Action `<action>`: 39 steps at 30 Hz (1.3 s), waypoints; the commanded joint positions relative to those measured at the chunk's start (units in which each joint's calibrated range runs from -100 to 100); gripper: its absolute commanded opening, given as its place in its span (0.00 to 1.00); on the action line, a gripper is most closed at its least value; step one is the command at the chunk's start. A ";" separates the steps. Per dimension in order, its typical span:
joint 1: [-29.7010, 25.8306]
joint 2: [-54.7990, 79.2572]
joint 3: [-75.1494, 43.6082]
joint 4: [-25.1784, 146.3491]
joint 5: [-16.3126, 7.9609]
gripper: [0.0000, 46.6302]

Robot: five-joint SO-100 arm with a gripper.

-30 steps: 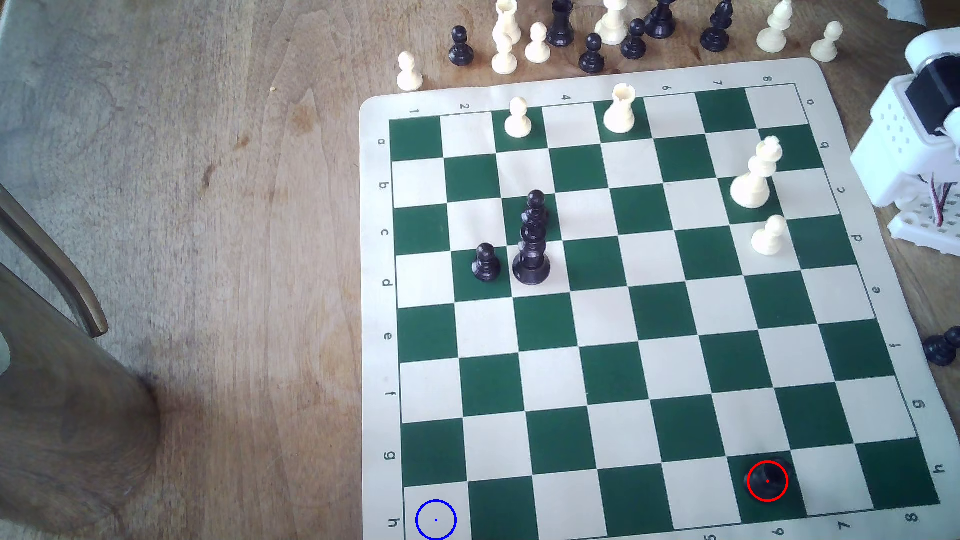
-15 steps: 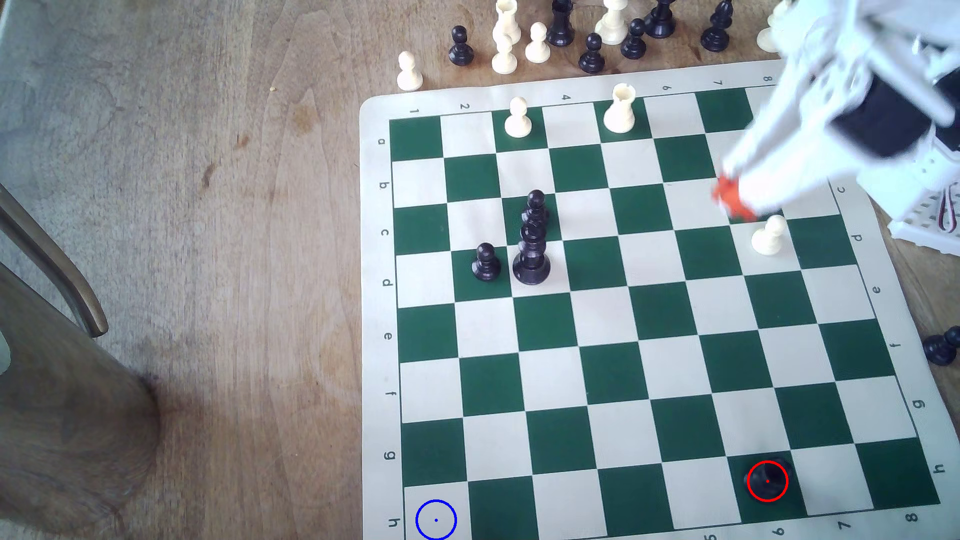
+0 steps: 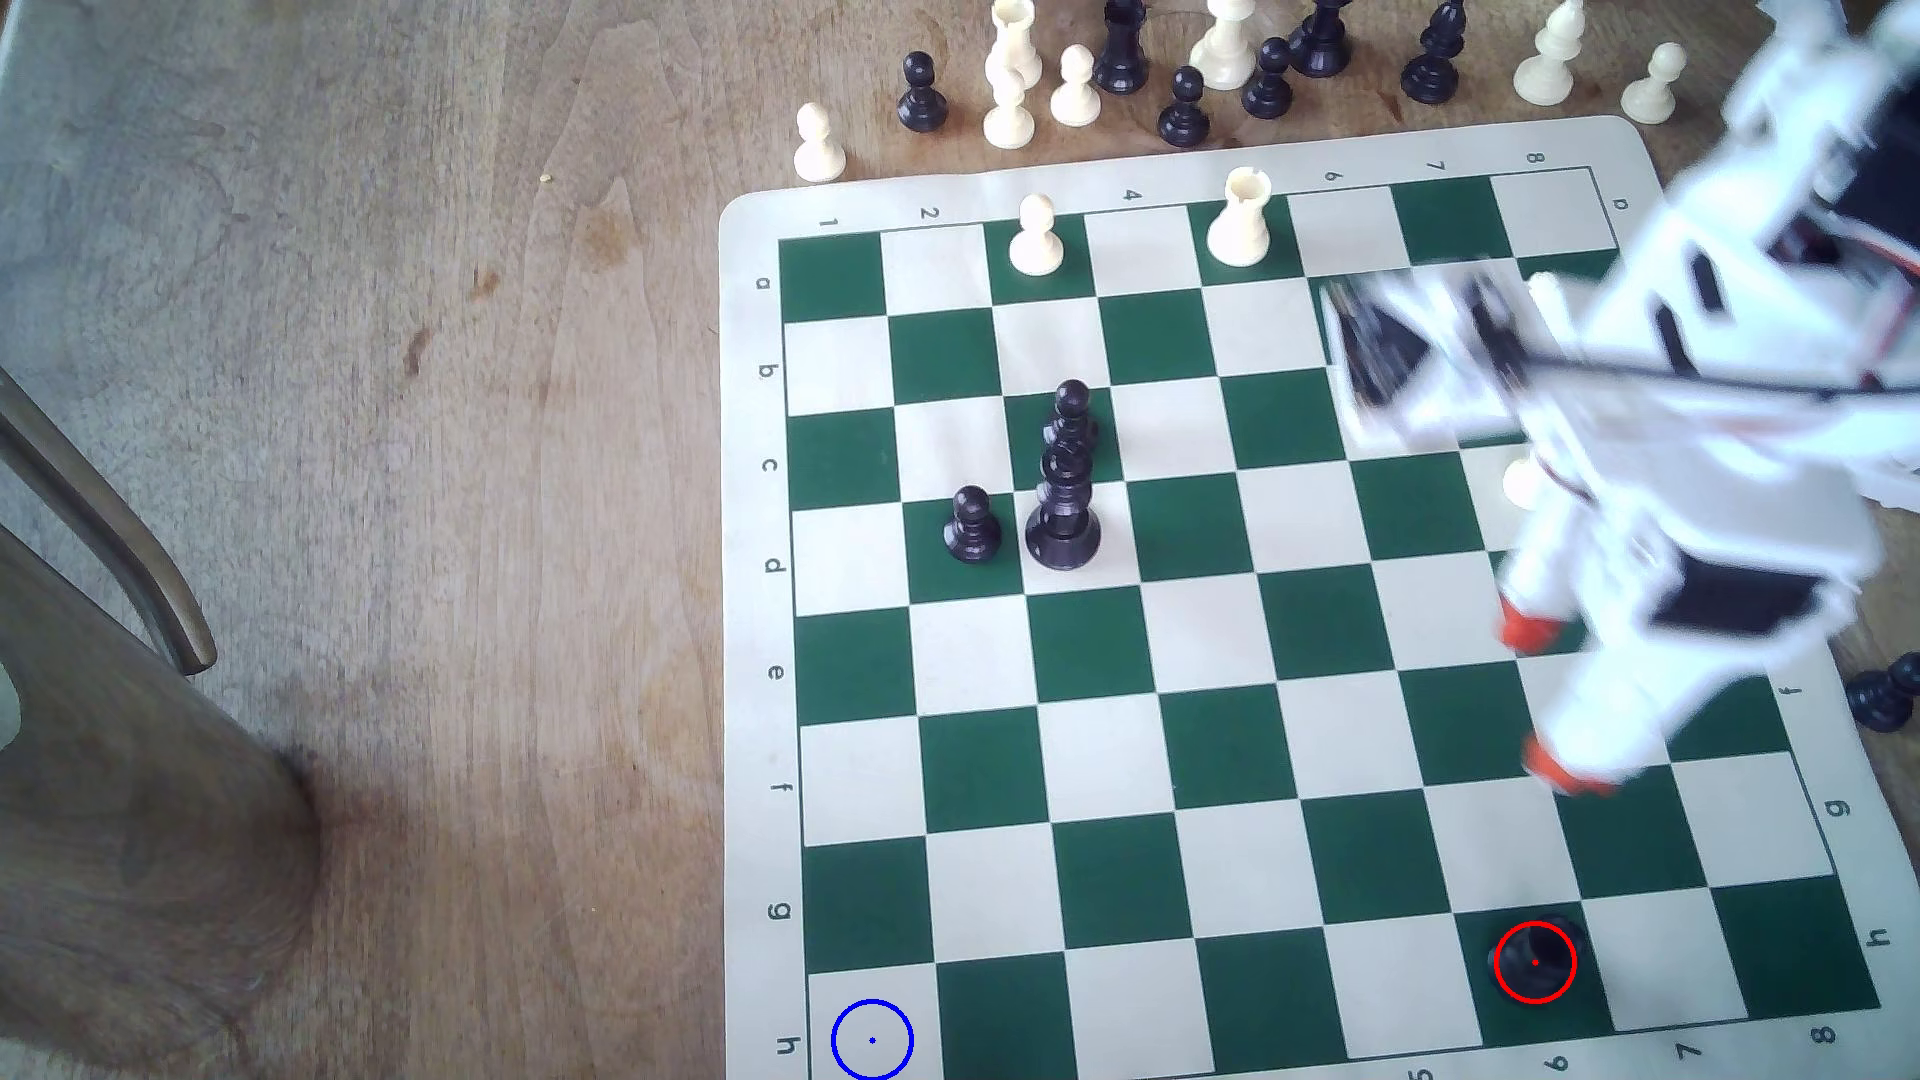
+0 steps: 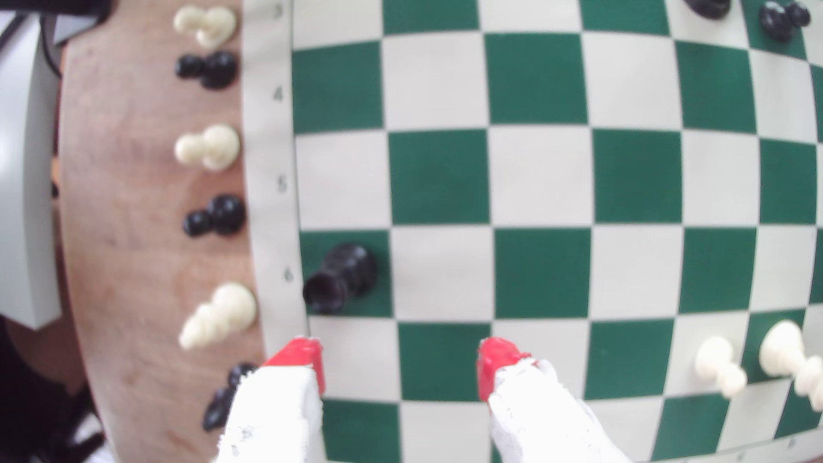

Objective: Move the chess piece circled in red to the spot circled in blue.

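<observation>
The chess piece (image 3: pixel 1535 961), short, glossy and black, stands ringed in red on a green square in the board's nearest row, toward the exterior view's right; in the wrist view (image 4: pixel 340 277) it sits on the square by the border numeral 6, upright as far as the fisheye lets me judge. The spot (image 3: pixel 872 1038), a cream corner square with a blue ring and centre dot, lies in that same row at the exterior view's left, well apart from the piece and bare. Above the board's right side hangs the gripper (image 3: pixel 1545 698), white, blurred, its two red-tipped fingers spread wide apart with nothing between them; the wrist view (image 4: pixel 401 363) confirms the gap, with one tip (image 4: pixel 299 351) over the board's border and the other (image 4: pixel 494 358) over a cream square. It is near the piece but clear of it. Mid-board, toward the exterior view's left: a black pawn (image 3: pixel 971 525) just beside a tall black piece (image 3: pixel 1062 509), with another black piece (image 3: pixel 1072 410) close behind. In the farthest row stand a white pawn (image 3: pixel 1036 237) and a white rook (image 3: pixel 1242 218). Beyond the chessboard (image 3: pixel 1195 644), on the wooden table (image 3: pixel 416 415), a mixed cluster of spare black and white pieces (image 3: pixel 1184 62).
</observation>
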 commanded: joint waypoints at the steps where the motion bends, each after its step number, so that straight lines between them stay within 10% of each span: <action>1: -4.98 2.47 -3.54 0.16 0.49 0.47; 39: -6.23 11.81 5.25 -16.80 -1.51 0.46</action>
